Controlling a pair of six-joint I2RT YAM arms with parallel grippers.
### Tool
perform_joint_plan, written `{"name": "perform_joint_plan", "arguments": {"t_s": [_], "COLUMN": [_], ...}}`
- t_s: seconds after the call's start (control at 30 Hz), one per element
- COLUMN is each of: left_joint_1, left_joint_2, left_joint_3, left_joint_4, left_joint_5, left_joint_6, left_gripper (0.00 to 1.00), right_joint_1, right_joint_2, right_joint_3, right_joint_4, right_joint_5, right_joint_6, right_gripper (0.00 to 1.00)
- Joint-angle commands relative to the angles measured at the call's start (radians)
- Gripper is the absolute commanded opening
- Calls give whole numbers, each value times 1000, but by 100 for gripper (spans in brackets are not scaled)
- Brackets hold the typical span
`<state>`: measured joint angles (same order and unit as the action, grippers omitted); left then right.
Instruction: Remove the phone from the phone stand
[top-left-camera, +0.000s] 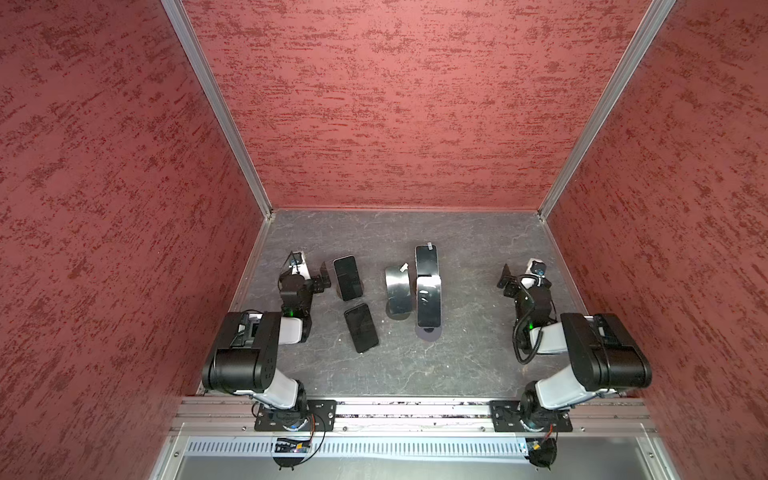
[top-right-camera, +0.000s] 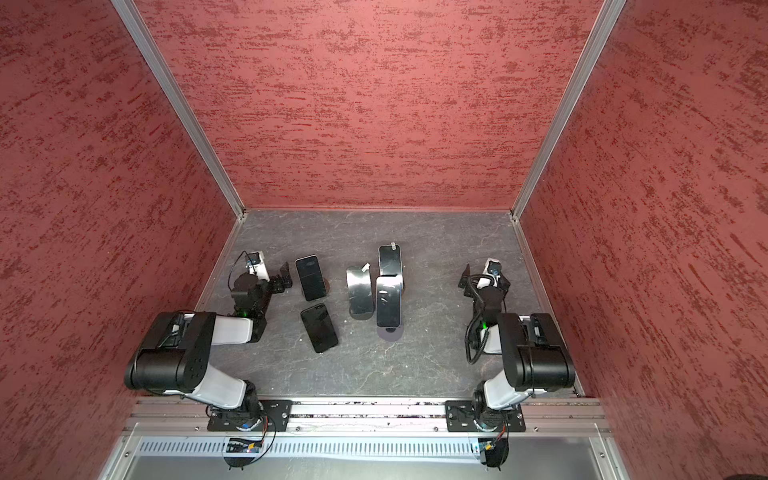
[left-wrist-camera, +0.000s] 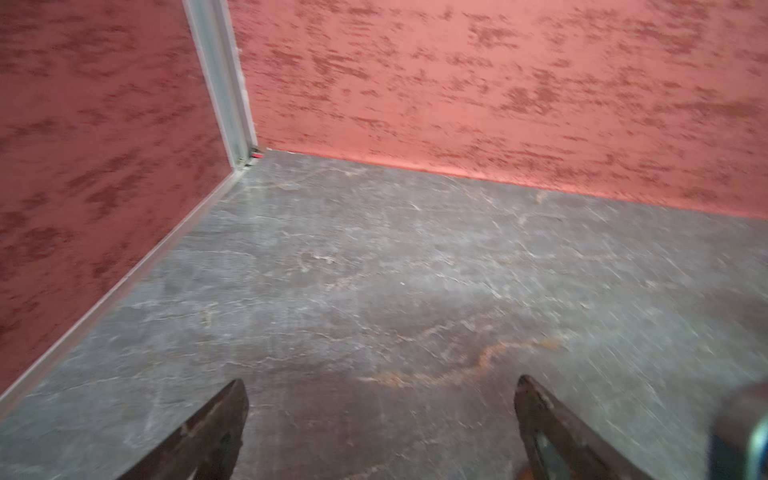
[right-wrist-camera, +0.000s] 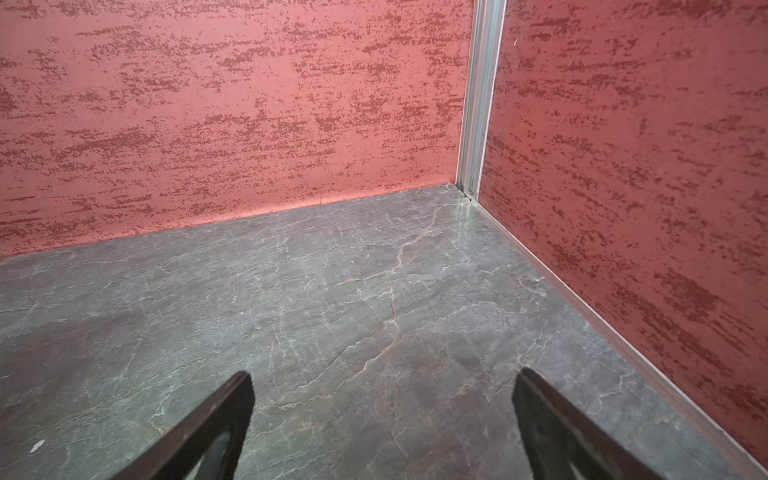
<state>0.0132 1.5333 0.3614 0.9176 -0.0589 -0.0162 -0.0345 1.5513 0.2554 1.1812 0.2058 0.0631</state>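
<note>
Several phones are grouped mid-table in both top views. A dark phone (top-left-camera: 347, 277) (top-right-camera: 311, 277) leans on a stand whose round base (top-left-camera: 362, 286) shows at its right edge. Two glossy phones (top-left-camera: 398, 293) (top-left-camera: 428, 301) tilt on stands with round bases (top-left-camera: 397, 314) (top-left-camera: 429, 333). Another phone (top-left-camera: 427, 261) sits behind them; how it is held up is hidden. A black phone (top-left-camera: 361, 328) lies flat. My left gripper (top-left-camera: 326, 278) (top-right-camera: 286, 276) (left-wrist-camera: 381, 379) is open just left of the leaning dark phone. My right gripper (top-left-camera: 505, 277) (top-right-camera: 465, 277) (right-wrist-camera: 385, 372) is open, well right of the group.
Red textured walls (top-left-camera: 395, 124) enclose the grey marbled table (top-left-camera: 415, 365) on three sides, with aluminium posts (top-left-camera: 266, 208) in the back corners. The left wrist view is blurred, and a dark rounded edge (left-wrist-camera: 744, 432) shows at its border. A rail (top-left-camera: 415, 409) carries both arm bases at the front.
</note>
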Motion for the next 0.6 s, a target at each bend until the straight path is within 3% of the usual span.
{"name": "perform_joint_plan", "arguments": {"t_s": [0.0, 0.57], "left_joint_1": [6, 12], "left_joint_2": [4, 3], "left_joint_3": [13, 16], "left_joint_4": [-14, -22], "left_joint_5": [113, 124], "left_joint_6": [44, 41], "left_gripper": [100, 100], "right_joint_1": [-1, -2], "right_joint_2": [0, 1], "right_joint_3": [4, 4], "right_joint_4": [23, 23], "right_joint_5": [18, 18], "right_joint_6": [5, 5], "right_gripper": [99, 99]}}
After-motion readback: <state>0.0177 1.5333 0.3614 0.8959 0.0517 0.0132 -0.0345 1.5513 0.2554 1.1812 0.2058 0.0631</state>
